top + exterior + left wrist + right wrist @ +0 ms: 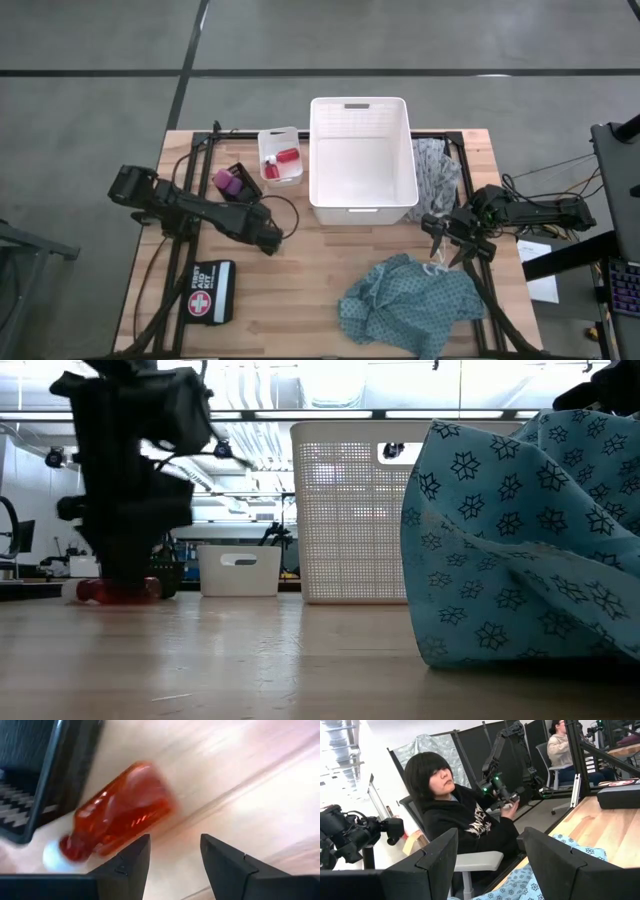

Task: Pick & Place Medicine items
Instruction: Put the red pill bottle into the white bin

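Note:
A red bottle with a white cap lies on its side on the wooden table, under my left gripper in the low view. My left gripper points steeply down and is open. The bottle lies just beyond its fingertips, off to one side of the gap, and nothing is between the fingers. More red bottles lie in a small white tray. A purple piece lies left of the tray. My right gripper waits open at the table's right, pointing level.
A tall white basket stands at the far middle, with a grey cloth to its right. A teal patterned cloth is heaped near the front right. A first aid pouch lies front left. A person sits beyond the table.

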